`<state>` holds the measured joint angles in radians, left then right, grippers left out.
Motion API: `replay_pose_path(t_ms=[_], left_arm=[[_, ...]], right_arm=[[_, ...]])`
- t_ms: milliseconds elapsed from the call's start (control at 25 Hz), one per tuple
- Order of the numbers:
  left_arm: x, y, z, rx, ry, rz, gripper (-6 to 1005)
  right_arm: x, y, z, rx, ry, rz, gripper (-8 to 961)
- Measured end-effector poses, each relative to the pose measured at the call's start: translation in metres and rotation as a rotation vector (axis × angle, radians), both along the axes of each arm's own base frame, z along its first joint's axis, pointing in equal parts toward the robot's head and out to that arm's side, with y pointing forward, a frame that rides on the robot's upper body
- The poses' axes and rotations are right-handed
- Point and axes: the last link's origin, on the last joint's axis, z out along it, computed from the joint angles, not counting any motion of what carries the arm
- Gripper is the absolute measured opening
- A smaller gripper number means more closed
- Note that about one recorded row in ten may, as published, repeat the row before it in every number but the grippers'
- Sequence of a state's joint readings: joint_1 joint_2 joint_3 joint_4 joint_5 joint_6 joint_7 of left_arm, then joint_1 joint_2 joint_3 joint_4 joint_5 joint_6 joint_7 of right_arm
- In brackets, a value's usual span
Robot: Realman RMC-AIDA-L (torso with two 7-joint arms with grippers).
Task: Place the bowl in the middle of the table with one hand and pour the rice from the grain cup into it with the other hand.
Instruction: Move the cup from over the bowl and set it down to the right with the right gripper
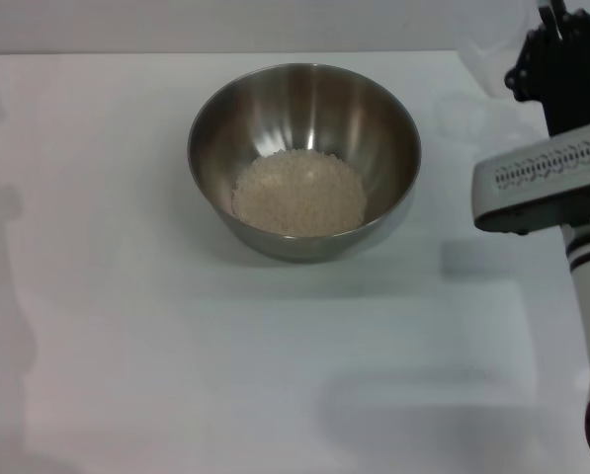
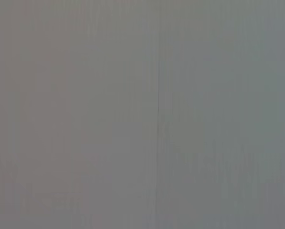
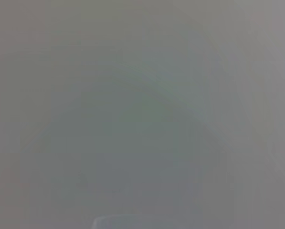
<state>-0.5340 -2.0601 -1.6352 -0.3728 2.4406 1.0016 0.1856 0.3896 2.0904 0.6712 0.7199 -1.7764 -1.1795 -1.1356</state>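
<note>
Now, in the head view, the large round stainless-steel bowl sits near the middle of the wide matte white desk, with a mass of pale off-white rice heaped on its flat base. The bowl looks stiff, smooth and likely slippery; its rim seems the sensible place to take hold. Behind and to the right, the right gripper holds in the air a faint, small clear plastic grain cup, probably light and easily tipped. The right gripper hangs above the desk's far right; its fingers are clenched.

Next, the left wrist view shows only blank grey.

Last, the right wrist view is also grey, with the clear cup's edge at the bottom.
</note>
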Motion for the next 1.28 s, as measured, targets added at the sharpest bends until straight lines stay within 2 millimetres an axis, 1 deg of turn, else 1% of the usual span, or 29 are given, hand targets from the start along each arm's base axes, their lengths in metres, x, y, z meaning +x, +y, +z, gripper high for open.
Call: replay_pose_path(t_ms=[80,160,200,240,360,400,480,600,640,760,800,840,920,1000,1040,1200,1280], left_arm=[[0.000,0.000,0.000,0.000,0.000,0.000,517],[0.000,0.000,0.000,-0.001,0.001,-0.002,517],[0.001,0.000,0.000,-0.002,0.001,-0.003,517],[0.001,0.000,0.000,-0.002,0.001,-0.003,517],[0.001,0.001,0.000,-0.002,0.001,-0.003,517],[0.001,0.001,0.000,-0.002,0.001,-0.003,517],[0.001,0.001,0.000,-0.002,0.001,-0.004,517],[0.001,0.000,0.000,-0.002,0.001,-0.003,517],[0.000,0.000,-0.001,-0.002,0.001,-0.001,517],[0.000,-0.001,-0.004,-0.020,0.007,0.000,517],[0.000,-0.001,-0.006,-0.030,0.012,-0.002,517],[0.000,-0.001,-0.006,-0.030,0.012,-0.002,517],[0.001,-0.001,-0.012,-0.053,0.024,-0.007,517],[0.001,-0.002,-0.012,-0.056,0.027,-0.006,517],[0.001,-0.002,-0.012,-0.056,0.027,-0.006,517],[0.001,-0.002,-0.012,-0.056,0.030,-0.006,517],[0.001,-0.002,-0.012,-0.056,0.030,-0.006,517]], right_arm=[[0.003,-0.003,0.000,-0.002,0.027,-0.007,12],[0.007,-0.007,0.000,-0.003,0.083,-0.018,12],[0.011,-0.009,0.002,0.002,0.137,-0.033,12],[0.011,-0.009,0.002,0.002,0.137,-0.033,12],[0.019,-0.009,0.004,0.017,0.208,-0.076,12],[0.024,-0.009,0.005,0.024,0.252,-0.103,12],[0.027,-0.009,0.005,0.027,0.274,-0.111,12],[0.036,-0.010,0.008,0.034,0.370,-0.117,12],[0.036,-0.010,0.008,0.034,0.370,-0.117,12],[0.044,-0.011,0.009,0.034,0.409,-0.122,12],[0.051,-0.012,0.009,0.027,0.431,-0.128,12],[0.051,-0.012,0.009,0.027,0.431,-0.128,12],[0.057,-0.013,0.009,0.022,0.450,-0.137,13],[0.067,-0.015,0.009,0.011,0.464,-0.159,13],[0.067,-0.015,0.009,0.011,0.464,-0.159,13],[0.082,-0.018,0.007,-0.015,0.471,-0.205,13],[0.084,-0.018,0.006,-0.019,0.473,-0.212,13]])
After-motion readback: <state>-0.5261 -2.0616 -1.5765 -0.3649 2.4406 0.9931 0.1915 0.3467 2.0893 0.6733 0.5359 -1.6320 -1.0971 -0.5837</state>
